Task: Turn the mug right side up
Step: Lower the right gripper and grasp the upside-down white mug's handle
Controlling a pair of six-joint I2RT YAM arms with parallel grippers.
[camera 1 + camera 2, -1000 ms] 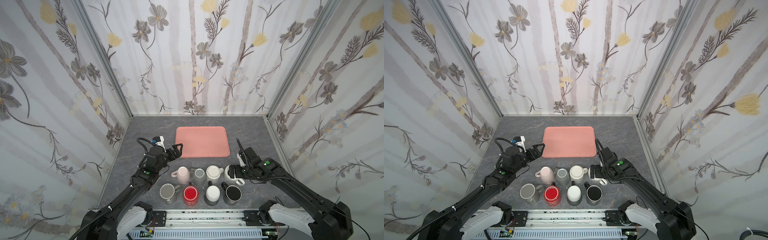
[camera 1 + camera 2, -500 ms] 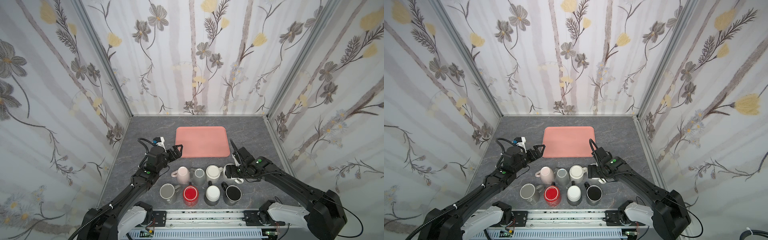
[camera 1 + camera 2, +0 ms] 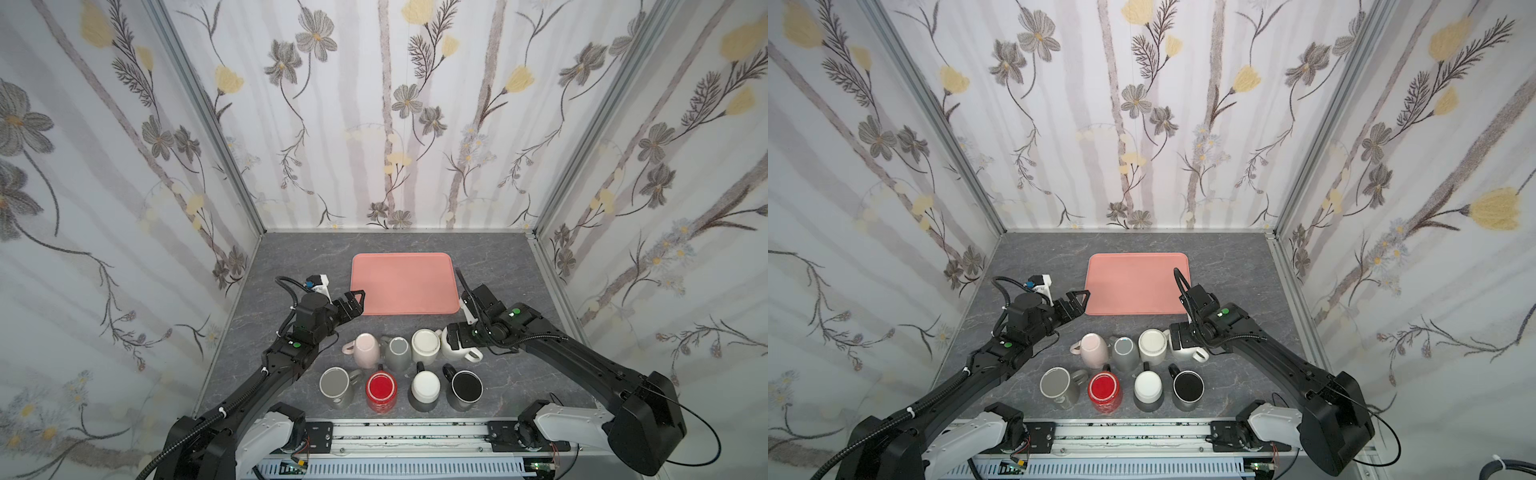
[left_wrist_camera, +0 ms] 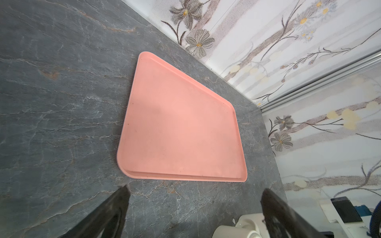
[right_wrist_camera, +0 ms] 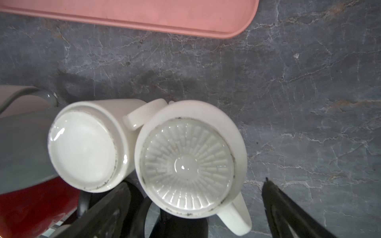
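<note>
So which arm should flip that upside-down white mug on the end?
Right, probably. Its claw is open just above the white mug, whose base faces up. The left claw is open too, but off by the pink tray.

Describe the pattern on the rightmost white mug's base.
The base shows radial ribs around a smooth centre; right wrist view best.

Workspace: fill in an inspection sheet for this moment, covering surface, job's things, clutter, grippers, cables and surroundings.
Surface: grey marbled table, no spills seen.
Job's things: white mug, base up, at the back row's right end.
Clutter: seven more mugs in two rows, among them a red mug; bare pink tray behind them.
Grippers: right gripper open over the white mug; left gripper open, holding nothing, by the tray's near corner.
Cables: left cable and right cable loop at the wrists, clear of the mugs.
Surroundings: floral walls on three sides.
</note>
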